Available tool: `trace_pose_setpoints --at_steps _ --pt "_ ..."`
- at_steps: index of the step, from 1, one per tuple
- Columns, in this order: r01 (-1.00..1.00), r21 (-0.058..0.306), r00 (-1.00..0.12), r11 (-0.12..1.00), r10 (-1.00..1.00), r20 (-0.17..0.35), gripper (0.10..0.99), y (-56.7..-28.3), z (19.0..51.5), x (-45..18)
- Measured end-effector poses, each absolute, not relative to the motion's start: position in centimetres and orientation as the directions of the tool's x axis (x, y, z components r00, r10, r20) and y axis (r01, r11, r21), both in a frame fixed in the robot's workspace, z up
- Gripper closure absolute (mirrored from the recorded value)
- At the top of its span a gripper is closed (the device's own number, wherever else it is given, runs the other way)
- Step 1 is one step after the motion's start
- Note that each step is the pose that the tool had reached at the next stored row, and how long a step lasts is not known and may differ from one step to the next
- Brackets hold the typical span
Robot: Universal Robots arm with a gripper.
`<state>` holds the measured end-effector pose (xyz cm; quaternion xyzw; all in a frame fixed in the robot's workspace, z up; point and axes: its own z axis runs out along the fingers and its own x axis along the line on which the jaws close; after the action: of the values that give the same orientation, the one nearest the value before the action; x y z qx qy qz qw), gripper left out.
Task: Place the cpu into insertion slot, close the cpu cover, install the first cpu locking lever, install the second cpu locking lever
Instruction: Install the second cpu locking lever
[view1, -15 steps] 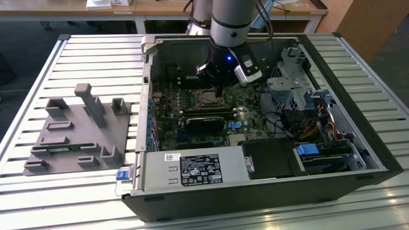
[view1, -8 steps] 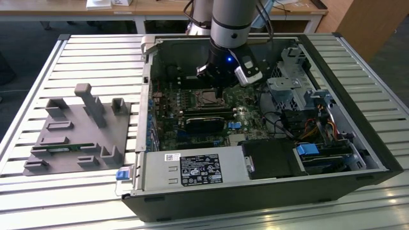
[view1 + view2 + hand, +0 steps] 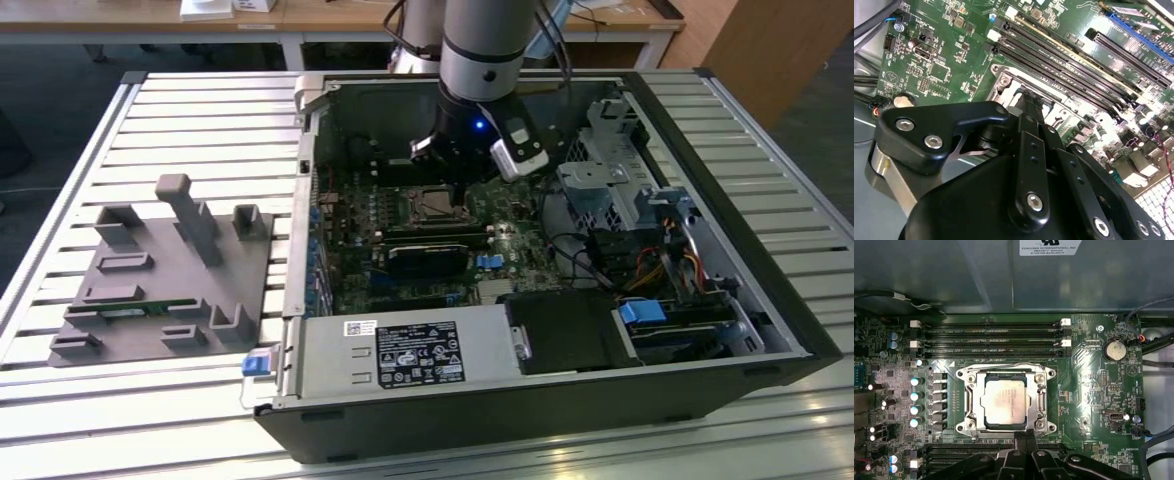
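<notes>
Silver-and-black cylindrical robot arm (image 3: 481, 50) hangs approx vertical, wrist pointing down. Black two-finger metal gripper (image 3: 1026, 436) at its end, finger tips together, no gap betw. them.

Silvery-beige cpu (image 3: 1004, 402); green motherboard (image 3: 1094, 390); gripper (image 3: 1024, 437) seemingly black.

Open black computer case (image 3: 561, 410) on a slatted metal table (image 3: 200, 110), grey fixture block (image 3: 167, 275) beside it, green motherboard (image 3: 1094, 390) inside
</notes>
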<state>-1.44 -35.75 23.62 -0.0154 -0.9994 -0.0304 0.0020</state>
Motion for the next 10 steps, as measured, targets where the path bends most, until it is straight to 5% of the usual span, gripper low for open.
trace_pose_setpoints --at_steps 10 --pt "0.031 0.061 -1.000 0.998 0.031 0.005 0.980 -36.57 23.50 -1.47"
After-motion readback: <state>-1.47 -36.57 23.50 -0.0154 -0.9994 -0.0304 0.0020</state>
